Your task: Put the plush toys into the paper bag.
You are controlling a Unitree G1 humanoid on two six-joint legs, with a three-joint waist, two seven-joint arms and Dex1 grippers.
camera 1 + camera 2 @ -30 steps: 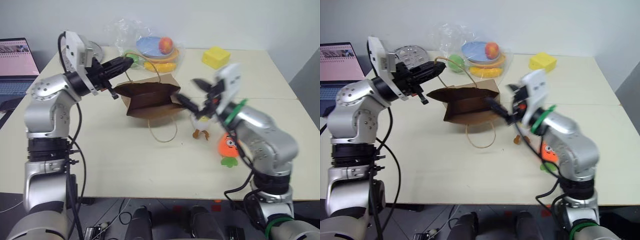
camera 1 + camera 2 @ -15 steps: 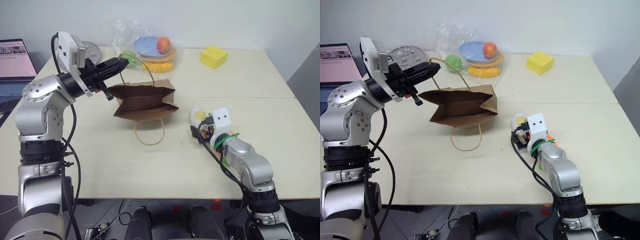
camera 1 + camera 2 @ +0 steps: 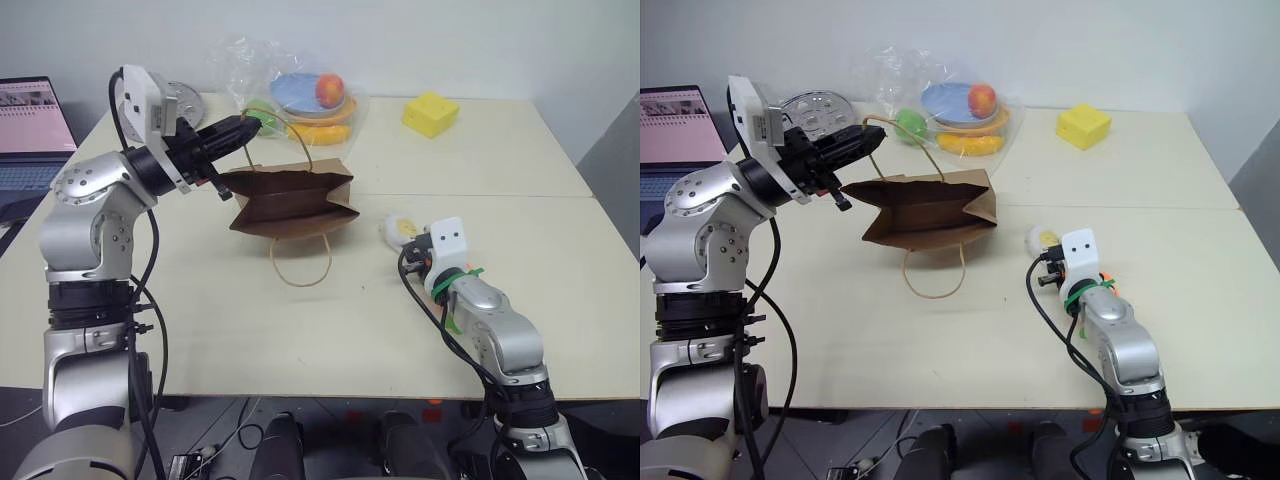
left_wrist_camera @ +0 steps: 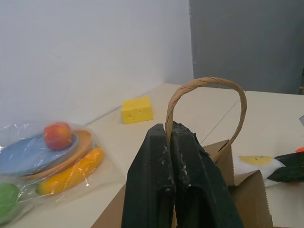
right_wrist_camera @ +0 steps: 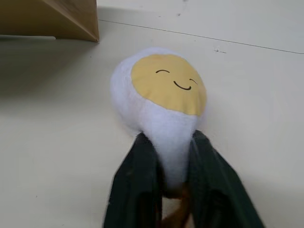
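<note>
Right wrist view | right gripper (image 5: pixel 175 190) is pinching the lower end of the white egg plush toy with yellow smiling face (image 5: pixel 161 102), lying on the cream table (image 3: pixel 330 330) at the bag's 4 o'clock | left gripper (image 4: pixel 173 137) is clamping one twine handle (image 4: pixel 209 95), lifting the brown kraft paper bag (image 3: pixel 290 198) so its mouth is gaping for loading | orange carrot plush (image 3: pixel 1106 288) is peeking beside the right wrist

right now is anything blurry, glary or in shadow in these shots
Left wrist view: the left gripper fingers are soft up close; the fruit's plastic bag glints. Right wrist view: the egg plush is sharp, the paper bag shades the table beside it.
</note>
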